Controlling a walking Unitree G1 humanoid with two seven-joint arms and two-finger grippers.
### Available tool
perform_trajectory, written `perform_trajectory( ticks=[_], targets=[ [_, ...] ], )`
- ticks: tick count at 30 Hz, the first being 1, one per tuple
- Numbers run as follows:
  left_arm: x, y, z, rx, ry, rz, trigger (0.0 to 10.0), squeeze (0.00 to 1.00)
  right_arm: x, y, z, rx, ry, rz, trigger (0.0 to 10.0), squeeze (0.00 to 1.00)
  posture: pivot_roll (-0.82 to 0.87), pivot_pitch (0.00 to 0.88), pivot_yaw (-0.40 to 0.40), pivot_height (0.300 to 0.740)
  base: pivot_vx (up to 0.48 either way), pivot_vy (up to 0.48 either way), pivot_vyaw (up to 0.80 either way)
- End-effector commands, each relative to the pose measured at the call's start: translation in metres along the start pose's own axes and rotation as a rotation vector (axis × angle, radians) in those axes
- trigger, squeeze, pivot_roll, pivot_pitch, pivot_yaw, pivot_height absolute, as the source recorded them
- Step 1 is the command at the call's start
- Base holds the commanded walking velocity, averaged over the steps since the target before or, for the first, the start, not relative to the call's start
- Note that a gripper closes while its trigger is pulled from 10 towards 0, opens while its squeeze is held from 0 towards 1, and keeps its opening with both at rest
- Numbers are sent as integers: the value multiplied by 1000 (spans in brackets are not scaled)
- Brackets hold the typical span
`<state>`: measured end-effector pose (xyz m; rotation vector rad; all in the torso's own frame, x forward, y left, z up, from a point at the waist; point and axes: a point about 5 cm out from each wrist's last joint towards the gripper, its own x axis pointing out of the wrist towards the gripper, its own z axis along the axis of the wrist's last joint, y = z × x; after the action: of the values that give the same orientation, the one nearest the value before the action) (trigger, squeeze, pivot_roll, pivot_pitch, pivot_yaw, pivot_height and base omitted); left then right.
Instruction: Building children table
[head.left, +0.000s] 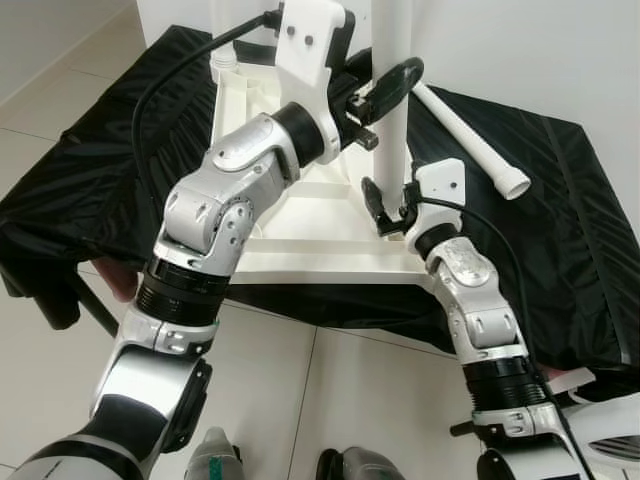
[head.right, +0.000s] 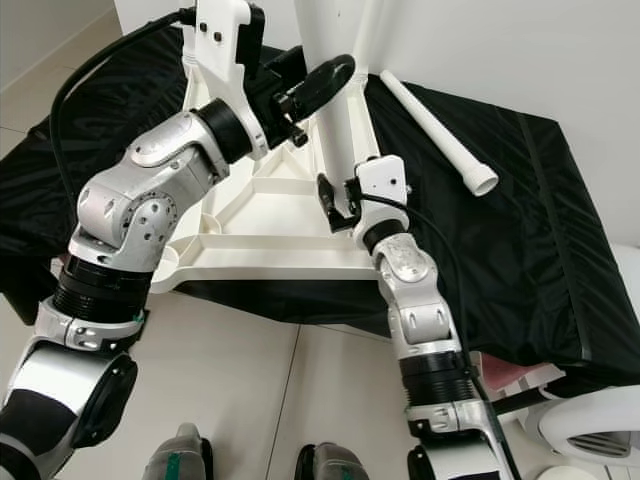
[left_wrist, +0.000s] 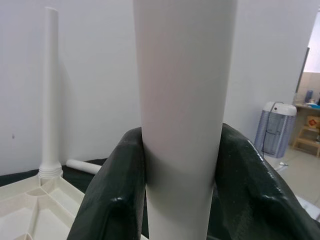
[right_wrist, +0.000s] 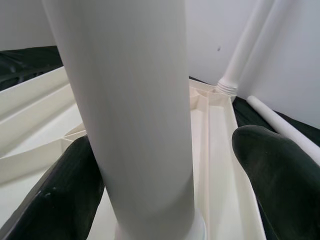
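Start on your left: the left end effector (head.left: 385, 92) is clamped on the upright leg (head.left: 396, 120), its two black fingers (left_wrist: 112, 200) pressed against either side of the white tube well above the base. That leg's long axis runs straight up from the near right corner of the upturned tabletop (head.left: 300, 225), which lies on the black cloth (head.left: 560, 200). Your left arm reaches forward and up, elbow bent, wrist turned in toward the tube.

Move right and lower: the right end effector (head.left: 385, 212) sits at the foot of the same leg, just above its socket, fingers apart, with the tube between them; one finger looks close to the tube, the other clearly off it. It is the nearer one to the joint. Its forearm rises steeply from below.

Further right, a loose leg (head.left: 470, 130) lies on the cloth, slanting from far to near right.
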<state>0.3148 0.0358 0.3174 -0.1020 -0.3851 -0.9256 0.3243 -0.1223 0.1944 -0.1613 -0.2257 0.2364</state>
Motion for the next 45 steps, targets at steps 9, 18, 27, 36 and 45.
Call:
perform_trajectory(
  ticks=[9,18,27,36,45],
  targets=[
    [9,-6,9,51,-41,-8,10000,0,8,11,16,16,1,-69,10000,0,70,47,-112,740,0,0,0],
    [11,-9,8,44,-46,-20,10000,0,11,18,27,2,-41,-70,10000,0,67,48,-108,740,0,0,0],
    [13,-10,8,49,-48,-25,10000,0,11,17,27,-2,-23,-90,6314,0,65,51,-107,740,0,0,0],
    [14,-11,10,53,-58,-30,10000,0,11,15,24,-22,-5,-104,3608,0,60,52,-108,740,0,0,0],
    [15,-12,10,56,-61,-38,10000,0,10,14,22,-41,-2,-108,0,0,59,52,-107,740,0,0,0]
  ],
)
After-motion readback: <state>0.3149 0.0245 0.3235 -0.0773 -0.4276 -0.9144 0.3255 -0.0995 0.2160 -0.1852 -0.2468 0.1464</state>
